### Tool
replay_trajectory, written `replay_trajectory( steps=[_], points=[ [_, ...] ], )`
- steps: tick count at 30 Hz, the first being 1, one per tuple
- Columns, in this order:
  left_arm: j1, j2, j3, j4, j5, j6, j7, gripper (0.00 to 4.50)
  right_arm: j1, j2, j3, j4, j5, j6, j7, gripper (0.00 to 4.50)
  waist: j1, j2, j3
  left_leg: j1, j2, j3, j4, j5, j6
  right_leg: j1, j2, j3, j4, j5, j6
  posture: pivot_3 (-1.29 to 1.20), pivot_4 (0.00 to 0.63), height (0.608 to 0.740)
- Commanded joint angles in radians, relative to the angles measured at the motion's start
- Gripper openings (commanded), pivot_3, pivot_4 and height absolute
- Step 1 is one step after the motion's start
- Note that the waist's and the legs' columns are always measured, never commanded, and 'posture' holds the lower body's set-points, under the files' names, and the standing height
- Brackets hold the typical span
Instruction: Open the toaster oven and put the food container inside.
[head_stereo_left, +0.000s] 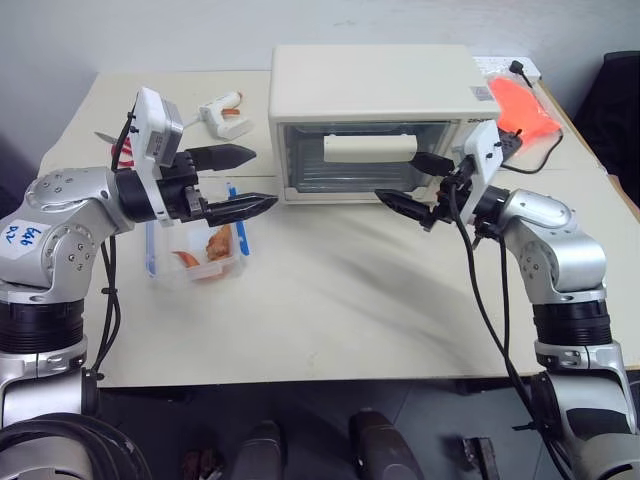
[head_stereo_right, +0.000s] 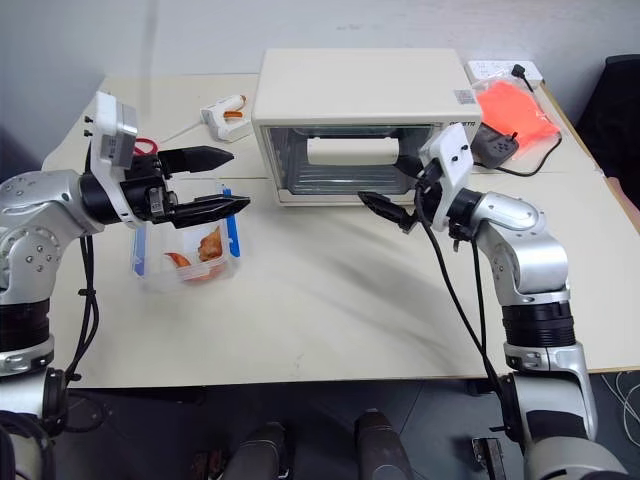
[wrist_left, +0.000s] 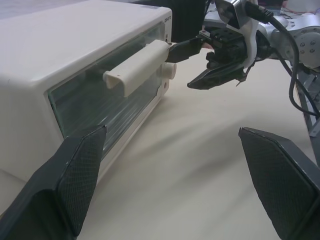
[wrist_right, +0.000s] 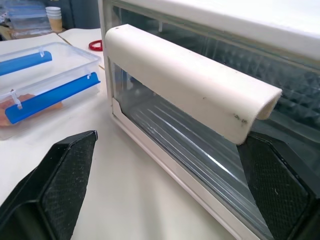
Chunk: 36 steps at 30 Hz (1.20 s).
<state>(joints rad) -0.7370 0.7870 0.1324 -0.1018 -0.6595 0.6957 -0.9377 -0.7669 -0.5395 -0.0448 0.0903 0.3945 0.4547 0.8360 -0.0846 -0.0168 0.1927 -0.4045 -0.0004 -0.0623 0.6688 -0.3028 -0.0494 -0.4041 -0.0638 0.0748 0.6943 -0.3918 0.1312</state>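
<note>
Nothing of the task is done yet. On the bench (head_stereo_left: 330, 320), nearest the robot at its left, the food container (head_stereo_left: 196, 252) sits lidded and ungrasped, the left claw (head_stereo_left: 243, 180) spread wide and empty just above it, pointing level toward the oven. Further back, the right claw (head_stereo_left: 415, 186) hangs fully open, holding nothing, beside the right end of the door handle (wrist_right: 190, 80). The toaster oven (head_stereo_left: 375, 90) stands shut at the bench's far side. Door opening and loading both remain.
</note>
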Motion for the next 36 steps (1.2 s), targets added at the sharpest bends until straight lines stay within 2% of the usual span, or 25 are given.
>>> replay_trajectory(
  steps=[1,9,10,12,19,25,26,36],
  points=[
    [-0.028,-0.004,0.009,-0.020,0.008,-0.024,0.002,4.49,-0.038,0.005,-0.012,-0.013,0.011,-0.018,0.008,4.50,0.000,0.000,0.000,0.000,0.000,0.000,0.000,0.000,0.000,0.000,0.000,0.000,0.000,0.000,0.000,0.00,0.150,0.740],
    [-0.058,-0.016,0.004,0.030,0.040,-0.049,0.004,4.49,0.028,0.009,-0.010,-0.119,0.052,0.020,0.025,4.50,-0.001,0.000,0.000,0.000,0.000,0.000,-0.001,0.000,0.000,0.000,0.000,0.000,0.000,0.000,0.000,0.00,0.150,0.740],
    [-0.067,-0.022,0.009,0.040,0.040,-0.053,0.006,4.31,0.040,0.010,-0.010,-0.135,0.055,0.025,0.023,4.50,-0.002,0.000,0.000,0.000,0.000,0.000,-0.001,0.000,0.000,0.000,0.000,0.000,0.000,0.000,0.000,0.00,0.150,0.740],
    [-0.087,-0.034,0.008,0.060,0.049,-0.068,0.007,3.94,0.070,0.011,-0.011,-0.173,0.060,0.031,0.016,4.50,-0.002,0.000,0.000,0.000,0.000,0.000,0.000,0.000,0.000,0.000,0.000,0.000,0.000,0.000,0.000,0.00,0.150,0.740],
    [-0.164,-0.066,-0.023,0.167,0.130,-0.134,0.026,1.92,0.145,0.019,-0.020,-0.261,0.078,0.051,-0.015,4.50,-0.002,0.000,0.000,0.000,0.000,0.000,0.000,0.000,0.000,0.000,0.001,-0.001,0.000,0.000,0.000,0.00,0.150,0.740],
    [-0.286,-0.113,-0.091,0.345,0.253,-0.258,0.018,0.17,0.170,0.021,-0.021,-0.280,0.084,0.053,-0.032,4.50,0.000,0.000,0.000,0.000,0.000,0.000,0.000,0.000,0.000,-0.001,0.001,-0.001,0.001,0.000,0.000,0.00,0.150,0.740],
    [-0.304,-0.120,-0.104,0.380,0.278,-0.285,0.015,0.02,0.171,0.022,-0.021,-0.280,0.083,0.053,-0.034,4.50,-0.001,0.000,0.000,0.000,0.000,0.000,0.000,0.000,0.000,-0.001,0.001,-0.001,0.000,0.000,0.000,0.00,0.150,0.740],
    [-0.376,-0.189,-0.228,0.579,0.440,-0.487,-0.096,0.02,0.190,0.012,-0.035,-0.304,0.087,0.057,-0.054,4.50,-0.001,0.000,0.000,0.000,-0.001,0.000,-0.001,0.000,0.000,-0.002,0.000,-0.001,0.001,0.000,0.000,0.00,0.150,0.740]
  ],
)
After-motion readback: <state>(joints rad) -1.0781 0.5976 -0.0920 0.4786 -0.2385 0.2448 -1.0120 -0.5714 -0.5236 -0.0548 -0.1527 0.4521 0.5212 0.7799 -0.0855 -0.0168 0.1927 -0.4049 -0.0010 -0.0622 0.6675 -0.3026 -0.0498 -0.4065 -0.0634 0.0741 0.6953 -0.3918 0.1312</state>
